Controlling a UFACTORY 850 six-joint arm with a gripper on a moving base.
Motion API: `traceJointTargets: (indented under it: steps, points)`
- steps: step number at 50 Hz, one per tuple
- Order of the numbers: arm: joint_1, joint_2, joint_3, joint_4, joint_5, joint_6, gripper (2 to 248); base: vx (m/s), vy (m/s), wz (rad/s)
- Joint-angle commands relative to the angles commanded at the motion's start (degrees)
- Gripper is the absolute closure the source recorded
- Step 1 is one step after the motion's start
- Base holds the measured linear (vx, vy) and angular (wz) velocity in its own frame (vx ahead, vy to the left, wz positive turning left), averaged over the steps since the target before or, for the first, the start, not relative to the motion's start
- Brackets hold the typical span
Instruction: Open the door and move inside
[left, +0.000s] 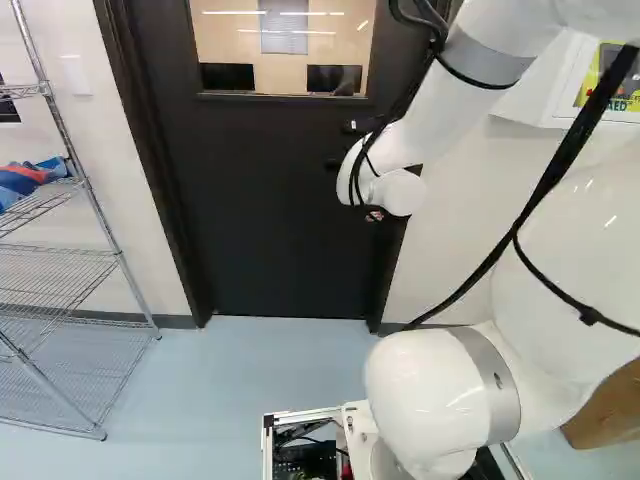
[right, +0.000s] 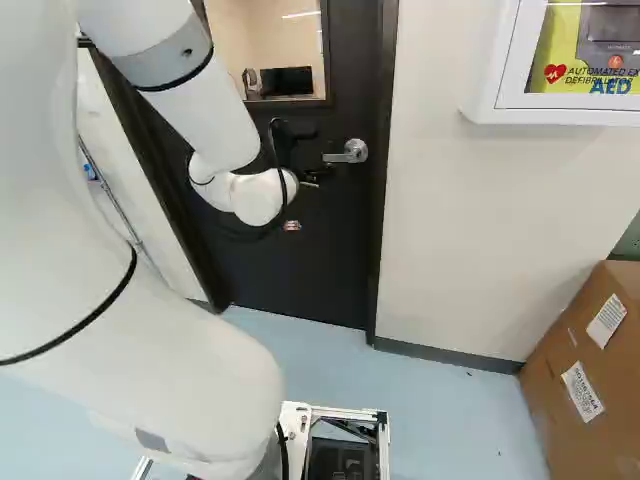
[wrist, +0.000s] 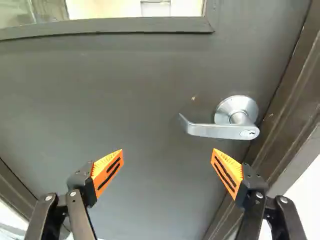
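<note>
Door handle (wrist: 215, 131): sat ahead of the gripper (right: 312, 158), toward the finger nearer the frame (wrist: 287, 117), not touching.
Gripper: fingers stood wide apart.
Door (left: 265, 200): was shut.
White cabinet (right: 485, 100): hung beside it.

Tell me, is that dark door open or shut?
Shut: the door sits flush in its frame, with no opening showing along the edge beside the lever handle.

ok so: one door (left: 270, 220), one window (left: 228, 48), one lever handle (wrist: 215, 130), one wire rack (left: 50, 270), one wall cabinet (right: 510, 85), one cardboard box (right: 560, 350), two monitors (left: 330, 79)
</note>
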Motion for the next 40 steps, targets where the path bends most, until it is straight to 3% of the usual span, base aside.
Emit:
traceJointTargets:
  steps: [18,40]
  points:
    - [-0.1,1.6,-0.9,0.0,0.0,0.0,3,0.000,0.000,0.000]
    - [-0.9,0.8,-4.4,0.0,0.0,0.0,3,0.000,0.000,0.000]
